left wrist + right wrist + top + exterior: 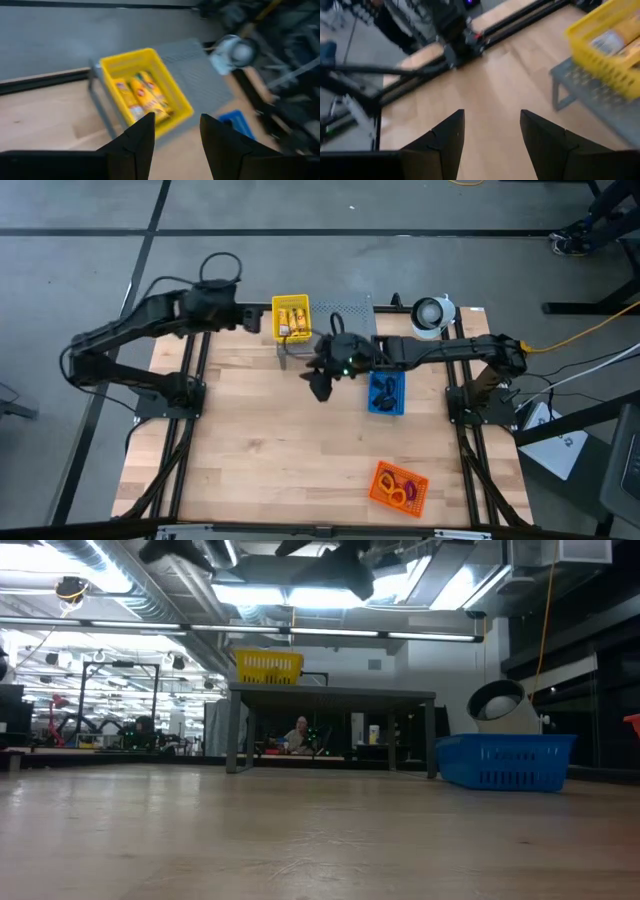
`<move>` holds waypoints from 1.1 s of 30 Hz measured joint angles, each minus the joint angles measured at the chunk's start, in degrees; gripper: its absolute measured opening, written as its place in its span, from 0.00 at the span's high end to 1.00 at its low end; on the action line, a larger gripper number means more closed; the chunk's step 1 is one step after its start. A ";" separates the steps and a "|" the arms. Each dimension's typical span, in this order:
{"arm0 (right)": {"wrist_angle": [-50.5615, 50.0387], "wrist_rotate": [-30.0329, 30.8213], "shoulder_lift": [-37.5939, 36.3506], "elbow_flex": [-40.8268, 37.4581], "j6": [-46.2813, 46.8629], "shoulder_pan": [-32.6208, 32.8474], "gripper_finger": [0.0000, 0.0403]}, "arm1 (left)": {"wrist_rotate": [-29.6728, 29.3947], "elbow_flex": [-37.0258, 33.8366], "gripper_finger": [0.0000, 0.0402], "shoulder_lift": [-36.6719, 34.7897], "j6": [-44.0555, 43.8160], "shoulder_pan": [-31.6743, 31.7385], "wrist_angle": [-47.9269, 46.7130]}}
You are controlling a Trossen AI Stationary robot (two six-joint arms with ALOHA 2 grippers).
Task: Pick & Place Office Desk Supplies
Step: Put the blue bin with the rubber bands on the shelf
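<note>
Yellow-and-white packets (291, 318) (142, 95) lie in a yellow tray (277, 330) that stands on the grey perforated stand (345, 315) at the table's far edge. My left gripper (252, 320) (175, 120) hovers open just left of that tray, with nothing between its fingers. Black clips (383, 390) lie in a blue tray (397, 406) right of centre. Coloured loops (398, 488) lie in an orange tray (380, 492) at the near right. My right gripper (320, 387) (492, 115) hangs open over bare wood, in front of the stand and left of the blue tray.
A white round object (432, 313) stands at the far right beside the stand. Bare wooden table (270, 450) stretches across the near left and centre. In the low view the stand (330, 693) carries the yellow tray (268, 666), and the blue tray (505, 760) sits on the right.
</note>
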 joint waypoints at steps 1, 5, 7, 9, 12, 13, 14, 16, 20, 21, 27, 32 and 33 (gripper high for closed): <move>0.99 -0.48 0.00 0.00 0.14 -0.83 0.52 | 0.61 0.00 0.61 -1.12 -0.05 -0.78 -0.05; 3.74 -3.79 0.41 0.04 6.54 -3.88 0.52 | 0.69 0.00 0.61 -4.63 -0.25 -4.11 -0.05; 3.70 -4.75 1.02 0.08 9.34 -4.88 0.52 | 0.75 -0.17 0.61 -5.94 -0.05 -5.61 -0.07; 4.21 -5.25 1.68 0.00 11.30 -5.35 0.52 | 1.75 -0.48 0.61 -7.00 -0.05 -6.94 -1.25; 6.35 -7.97 1.90 0.02 14.10 -5.52 0.52 | 5.02 -1.52 0.61 -7.81 -0.25 -8.70 -3.22; 8.10 -7.94 2.05 0.02 14.52 -5.47 0.52 | 5.91 -2.03 0.61 -7.97 -0.25 -9.25 -3.72; 9.90 -7.27 2.24 0.04 14.91 -5.39 0.52 | 6.59 -2.52 0.61 -8.00 -0.23 -9.80 -3.91; 12.78 -4.13 2.49 0.04 13.95 -5.17 0.52 | 6.74 -3.61 0.61 -7.75 0.86 -10.76 -3.92; 19.17 1.67 2.45 0.04 9.86 -4.82 0.52 | 6.25 -6.00 0.61 -6.34 4.46 -11.67 -2.85; 19.84 2.91 2.45 0.04 9.72 -4.80 0.52 | 6.09 -6.40 0.61 -5.95 4.13 -11.67 -2.52; 22.19 5.88 2.49 0.04 12.43 -4.78 0.52 | 3.94 -6.97 0.61 -2.65 9.19 -11.61 2.06; 22.20 1.50 2.51 0.04 12.43 -5.37 0.52 | 4.73 -6.97 0.61 -2.25 11.62 -11.63 15.84; 22.17 0.40 2.51 0.04 12.24 -5.60 0.52 | 4.06 -6.97 0.61 -2.67 11.83 -11.63 18.77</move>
